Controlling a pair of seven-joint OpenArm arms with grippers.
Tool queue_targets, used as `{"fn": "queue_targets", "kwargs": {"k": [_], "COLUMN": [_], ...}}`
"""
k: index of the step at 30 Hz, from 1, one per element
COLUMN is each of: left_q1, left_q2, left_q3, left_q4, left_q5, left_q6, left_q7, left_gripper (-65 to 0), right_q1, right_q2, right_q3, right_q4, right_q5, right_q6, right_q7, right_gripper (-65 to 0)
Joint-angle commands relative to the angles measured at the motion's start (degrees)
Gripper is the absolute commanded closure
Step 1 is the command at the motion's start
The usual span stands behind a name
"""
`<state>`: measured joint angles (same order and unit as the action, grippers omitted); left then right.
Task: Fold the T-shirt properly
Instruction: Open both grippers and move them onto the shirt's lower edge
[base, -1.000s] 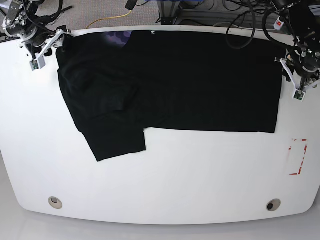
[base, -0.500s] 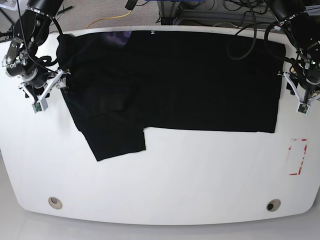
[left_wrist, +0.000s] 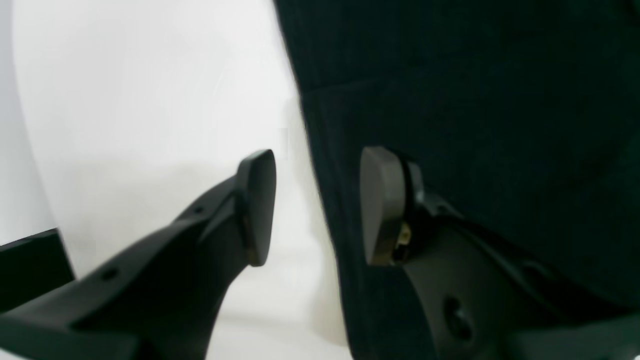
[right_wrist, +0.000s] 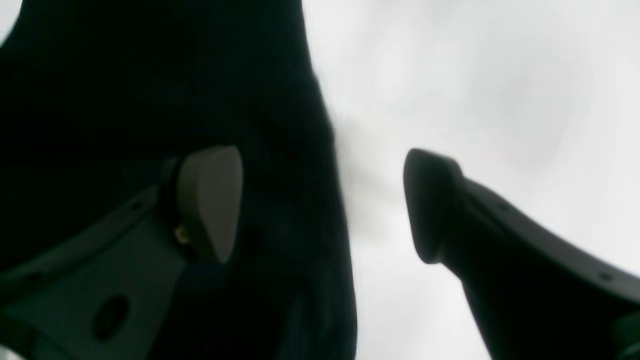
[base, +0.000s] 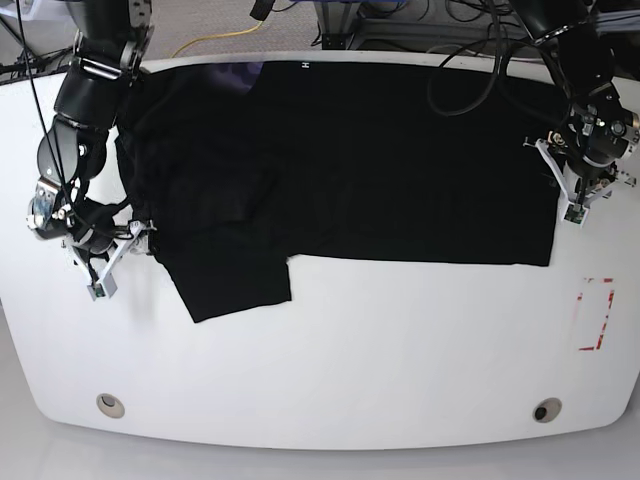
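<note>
Right gripper has dropped: it's (base: 122, 247) at 9 o'clock, left gripper (base: 560, 190) at 3, both spread astride T-shirt (base: 350, 160) edges, ready to pinch.

Robotics lab: white worktable (base: 330, 360), cables (base: 470, 60), red tape marker (base: 597, 313).

R arm (base: 112, 262) swung down table's left edge to T-shirt (base: 380, 160) sleeve, L arm (base: 565, 195) moved inward onto hem

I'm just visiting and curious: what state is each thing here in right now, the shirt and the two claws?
T-shirt: spread flat on the table, one sleeve sticking out, not yet folded.
Left claw: open, straddling the shirt's edge.
Right claw: open, straddling the shirt's edge.
</note>
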<state>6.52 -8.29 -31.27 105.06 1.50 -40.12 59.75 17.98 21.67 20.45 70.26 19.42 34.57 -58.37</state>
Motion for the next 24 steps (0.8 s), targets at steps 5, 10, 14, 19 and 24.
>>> {"fn": "queue_targets", "kwargs": {"k": [5, 10, 14, 19, 24], "left_q1": [1.3, 1.4, 1.3, 0.9, -3.1], "left_q2": [0.2, 0.2, 0.2, 0.1, -1.2], "left_q3": [-0.1, -0.3, -0.3, -0.3, -0.3], "left_q4": [1.0, 1.0, 1.0, 1.0, 0.7], "left_q5": [-0.3, -0.3, -0.3, -0.3, -0.2], "left_q6": [0.1, 0.1, 0.1, 0.1, 0.1], "left_q7": [-1.0, -1.1, -1.1, -0.9, -0.8], "left_gripper": [-25.8, -25.7, -25.7, -25.8, -26.1], "right_q1": [7.6, 10.1, 9.9, 9.8, 9.8], "right_q2": [3.1, 3.3, 2.5, -0.1, -1.5], "right_q3": [-4.2, -8.1, -9.2, -9.7, -9.7], "right_q4": [-14.0, -22.4, -23.5, -23.5, -23.6], "right_q5": [0.1, 0.5, 0.6, 0.5, 0.2], "right_q6": [0.1, 0.2, 0.2, 0.2, 0.2], "right_q7": [10.9, 16.5, 17.4, 17.4, 17.4], "right_gripper": [-48.0, -48.0, -48.0, -42.0, -20.0]}}
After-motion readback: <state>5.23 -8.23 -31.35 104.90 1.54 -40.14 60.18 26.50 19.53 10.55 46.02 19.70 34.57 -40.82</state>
